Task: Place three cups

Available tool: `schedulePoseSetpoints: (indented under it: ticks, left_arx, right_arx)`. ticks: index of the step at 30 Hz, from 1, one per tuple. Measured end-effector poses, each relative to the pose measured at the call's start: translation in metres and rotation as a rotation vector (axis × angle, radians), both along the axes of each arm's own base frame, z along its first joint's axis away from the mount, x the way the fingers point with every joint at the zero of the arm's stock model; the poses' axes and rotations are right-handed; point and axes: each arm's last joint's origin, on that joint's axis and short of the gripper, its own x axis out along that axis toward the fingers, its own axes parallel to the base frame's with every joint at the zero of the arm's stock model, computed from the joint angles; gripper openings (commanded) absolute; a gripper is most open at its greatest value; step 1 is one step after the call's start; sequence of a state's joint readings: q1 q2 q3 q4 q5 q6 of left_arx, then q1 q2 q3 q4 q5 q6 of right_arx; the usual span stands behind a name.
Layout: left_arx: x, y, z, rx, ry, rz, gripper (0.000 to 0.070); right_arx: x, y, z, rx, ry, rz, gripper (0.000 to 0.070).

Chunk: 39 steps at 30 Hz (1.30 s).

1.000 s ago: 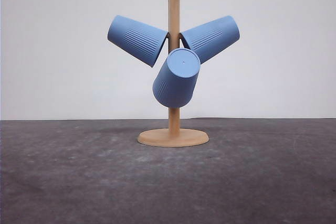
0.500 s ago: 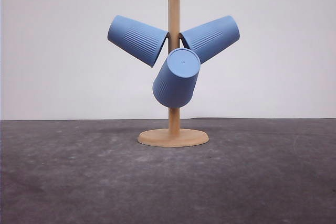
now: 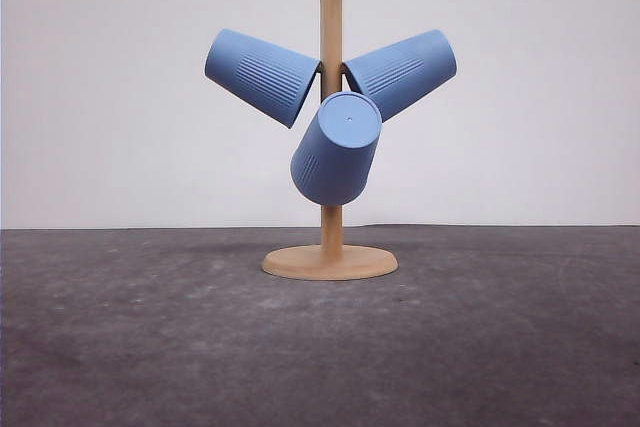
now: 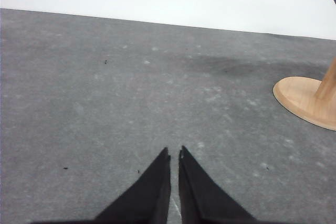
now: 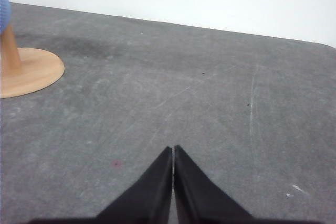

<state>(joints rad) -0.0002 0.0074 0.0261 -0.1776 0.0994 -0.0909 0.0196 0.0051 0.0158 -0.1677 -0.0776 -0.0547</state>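
Left cup: a light-blue tapered ribbed tumbler [image 3: 262, 76] hangs on the wooden stand, long axis tilted, flat base up and out toward the desk's left side, mouth down toward the post.
Right cup: a second light-blue ribbed tumbler [image 3: 400, 73] mirrors it on the other side, flat base up and out toward the desk's right side, mouth at the post.
Front cup: the third light-blue tumbler [image 3: 336, 150] hangs lower, in front of the post, its round flat base turned up and toward the front camera, mouth down and away.
Stand: a light wooden peg stand with an upright round post [image 3: 330, 7] and a flat round base [image 3: 330, 263]; it rests on the desk toward the far edge, about midway between left and right. A bare peg slants up from the top of the post.
Desk: a dark grey, matt, lightly scuffed desk [image 3: 150, 347] with pale marks and specks.
Room: a plain white wall [image 3: 120, 147] behind the far edge.
Left tool: black pointed fingers [image 4: 175, 153] nearly together, a thin slit between the tips, over bare desk, the stand's base well apart from it.
Right tool: black fingers [image 5: 173, 149] pressed together, holding nothing, over bare desk, apart from the stand's base.
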Motion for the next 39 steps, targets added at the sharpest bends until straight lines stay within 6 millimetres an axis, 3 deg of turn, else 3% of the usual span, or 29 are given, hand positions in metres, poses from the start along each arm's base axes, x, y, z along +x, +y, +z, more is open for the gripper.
schedulePoseSetpoints:
  ticks: [39]
  left_arx:
    - [0.0,0.0,0.0,0.0,0.0,0.0,0.0]
  right_arx:
    - [0.0,0.0,0.0,0.0,0.0,0.0,0.0]
